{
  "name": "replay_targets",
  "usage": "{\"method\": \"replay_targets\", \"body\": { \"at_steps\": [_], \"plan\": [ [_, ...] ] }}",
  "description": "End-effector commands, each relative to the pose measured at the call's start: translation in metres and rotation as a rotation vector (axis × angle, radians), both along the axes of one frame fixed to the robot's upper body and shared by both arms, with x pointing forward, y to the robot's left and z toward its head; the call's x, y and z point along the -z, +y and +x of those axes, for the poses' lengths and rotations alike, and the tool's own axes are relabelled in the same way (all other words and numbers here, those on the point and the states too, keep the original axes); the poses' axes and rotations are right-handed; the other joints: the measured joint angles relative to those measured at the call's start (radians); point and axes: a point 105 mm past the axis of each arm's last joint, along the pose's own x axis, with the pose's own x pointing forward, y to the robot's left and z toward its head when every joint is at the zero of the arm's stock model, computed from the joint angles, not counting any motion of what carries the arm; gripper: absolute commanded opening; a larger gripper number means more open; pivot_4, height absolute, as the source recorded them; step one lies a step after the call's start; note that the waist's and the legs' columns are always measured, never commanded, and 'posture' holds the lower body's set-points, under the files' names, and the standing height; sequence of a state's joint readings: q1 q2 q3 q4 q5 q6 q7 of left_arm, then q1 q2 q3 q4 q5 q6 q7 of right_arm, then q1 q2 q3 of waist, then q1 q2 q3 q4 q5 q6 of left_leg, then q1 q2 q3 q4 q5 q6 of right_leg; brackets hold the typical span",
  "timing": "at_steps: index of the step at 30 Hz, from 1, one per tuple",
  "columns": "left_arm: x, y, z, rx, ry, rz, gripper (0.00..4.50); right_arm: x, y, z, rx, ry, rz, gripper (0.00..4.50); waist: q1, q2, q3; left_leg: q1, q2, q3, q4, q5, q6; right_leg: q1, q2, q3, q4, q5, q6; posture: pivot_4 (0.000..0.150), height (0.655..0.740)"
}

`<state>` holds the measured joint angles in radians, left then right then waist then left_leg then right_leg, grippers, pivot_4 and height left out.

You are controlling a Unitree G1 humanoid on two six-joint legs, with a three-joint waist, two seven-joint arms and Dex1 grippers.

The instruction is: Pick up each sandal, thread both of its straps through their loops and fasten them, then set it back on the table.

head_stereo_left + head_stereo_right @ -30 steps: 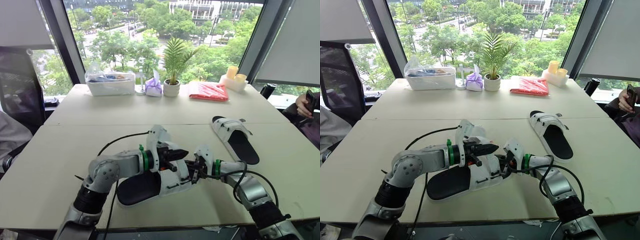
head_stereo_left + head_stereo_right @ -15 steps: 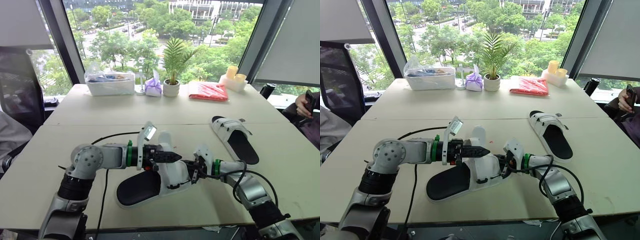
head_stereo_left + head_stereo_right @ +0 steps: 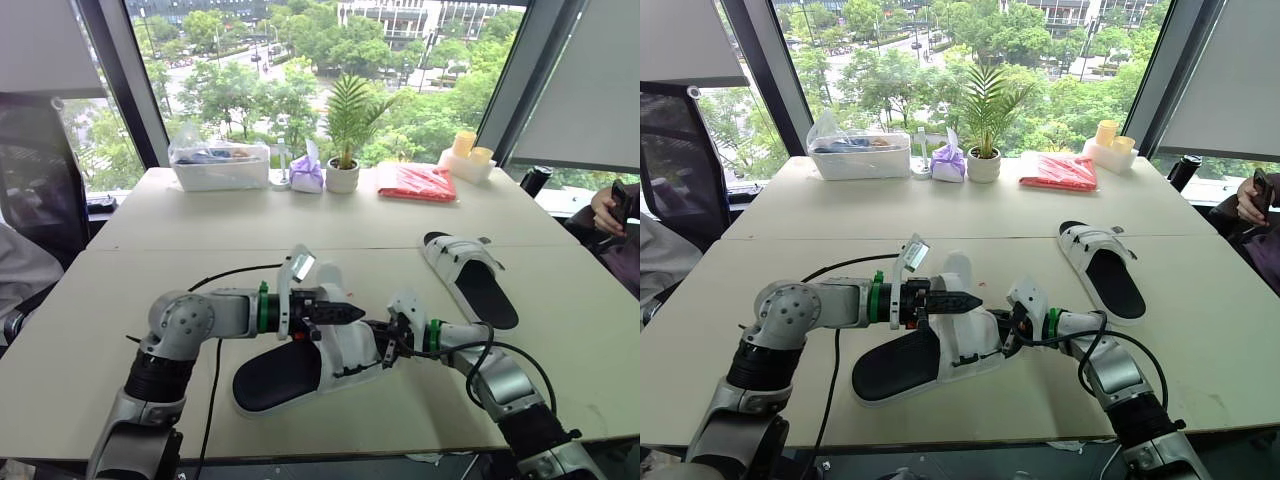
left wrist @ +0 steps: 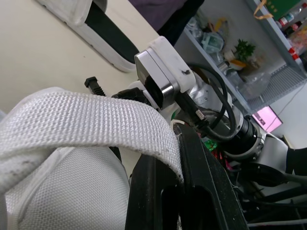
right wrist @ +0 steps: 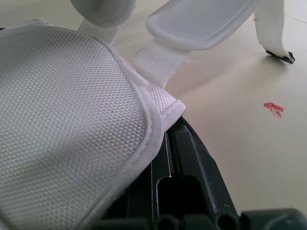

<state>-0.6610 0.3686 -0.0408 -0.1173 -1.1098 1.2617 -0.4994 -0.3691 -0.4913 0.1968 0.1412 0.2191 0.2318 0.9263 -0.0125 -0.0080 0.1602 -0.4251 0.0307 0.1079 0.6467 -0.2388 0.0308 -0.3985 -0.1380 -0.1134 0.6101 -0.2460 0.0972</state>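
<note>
1. The near sandal (image 3: 300,362) lies on the table (image 3: 300,232) at its front edge, between the two arms. It has a smooth black footbed and a white upper.
2. Its strap (image 4: 86,122) is flat white webbing with a coarse ribbed weave. It curves up over the upper, and the left gripper (image 3: 345,313) is closed on its end, with the webbing pinched between the black fingers (image 4: 206,191).
3. The flap (image 5: 62,120) of the upper is white mesh cloth, padded, with a rounded, stitched border. The right gripper (image 3: 388,340) is closed on the hem of this flap, at the sandal's right side.
4. A small red mark (image 5: 273,109) is on the pale, smooth tabletop just beside the sandal.
5. The second sandal (image 3: 472,277), also white with a black footbed, lies flat on the table, well apart to the right.
6. At the far edge, by the window, stand a clear plastic box (image 3: 220,165), a small palm in a white pot (image 3: 345,140) and a flat red packet (image 3: 417,183).
</note>
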Motion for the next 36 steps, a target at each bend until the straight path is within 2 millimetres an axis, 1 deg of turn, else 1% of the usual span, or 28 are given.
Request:
{"method": "replay_targets", "body": {
  "at_steps": [1,6,13,18,21,24,27,33,36],
  "plan": [
    [-0.009,0.003,0.003,-0.007,-0.013,-0.034,0.03,0.043,-0.01,-0.009,0.057,0.151,-0.098,0.0,0.0,0.0,0.0,0.0,0.0,0.0,0.0,0.0,0.0,0.0,0.0,0.0,0.0,0.0,0.0,0.15,0.74],
    [-0.003,0.003,0.003,-0.015,-0.04,0.009,0.03,0.043,-0.01,-0.008,0.059,0.15,-0.095,0.0,0.0,0.0,0.0,0.0,0.0,0.0,0.0,0.0,0.0,-0.001,0.0,0.0,0.0,0.0,0.0,0.15,0.74],
    [0.0,0.001,-0.003,0.019,-0.038,0.017,0.03,0.044,-0.01,-0.009,0.061,0.152,-0.094,0.0,-0.001,0.0,0.0,0.0,0.0,0.0,-0.001,0.0,0.0,-0.001,0.0,0.0,-0.001,0.0,0.0,0.15,0.74],
    [0.012,0.003,-0.006,0.023,-0.075,0.092,0.03,0.043,-0.01,-0.009,0.065,0.151,-0.09,0.0,-0.001,0.0,0.0,0.0,0.0,0.0,-0.002,0.0,0.0,-0.001,0.0,0.0,-0.001,0.0,-0.001,0.15,0.74],
    [0.016,0.005,-0.006,0.016,-0.093,0.11,0.03,0.043,-0.01,-0.009,0.066,0.151,-0.089,0.0,-0.001,0.0,0.0,0.0,0.001,0.0,-0.002,0.0,0.0,-0.002,0.0,0.0,-0.002,-0.001,-0.001,0.15,0.74],
    [0.015,0.007,0.001,-0.025,-0.118,0.105,0.03,0.043,-0.009,-0.009,0.067,0.151,-0.085,0.0,-0.001,0.0,0.0,-0.001,0.001,0.0,-0.003,0.0,-0.001,-0.002,0.0,0.0,-0.004,-0.001,-0.001,0.15,0.74],
    [0.014,0.007,0.001,-0.026,-0.132,0.103,0.03,0.043,-0.009,-0.009,0.066,0.151,-0.084,0.0,-0.002,0.0,0.0,-0.001,0.001,-0.001,-0.006,0.0,-0.001,-0.001,0.001,0.0,-0.009,0.002,-0.004,0.15,0.74],
    [0.01,0.008,-0.002,-0.016,-0.156,0.106,0.03,0.043,-0.008,-0.008,0.065,0.15,-0.082,0.0,-0.003,0.0,0.0,0.0,0.001,-0.001,-0.008,0.0,-0.001,-0.002,0.002,0.0,-0.012,0.003,-0.006,0.15,0.74],
    [0.009,0.006,-0.011,0.026,-0.18,0.116,0.03,0.044,-0.007,-0.008,0.062,0.15,-0.081,0.0,-0.003,0.0,0.0,0.0,0.001,-0.001,-0.009,0.0,-0.002,-0.002,0.002,0.0,-0.012,0.003,-0.006,0.15,0.74]
  ]
}}
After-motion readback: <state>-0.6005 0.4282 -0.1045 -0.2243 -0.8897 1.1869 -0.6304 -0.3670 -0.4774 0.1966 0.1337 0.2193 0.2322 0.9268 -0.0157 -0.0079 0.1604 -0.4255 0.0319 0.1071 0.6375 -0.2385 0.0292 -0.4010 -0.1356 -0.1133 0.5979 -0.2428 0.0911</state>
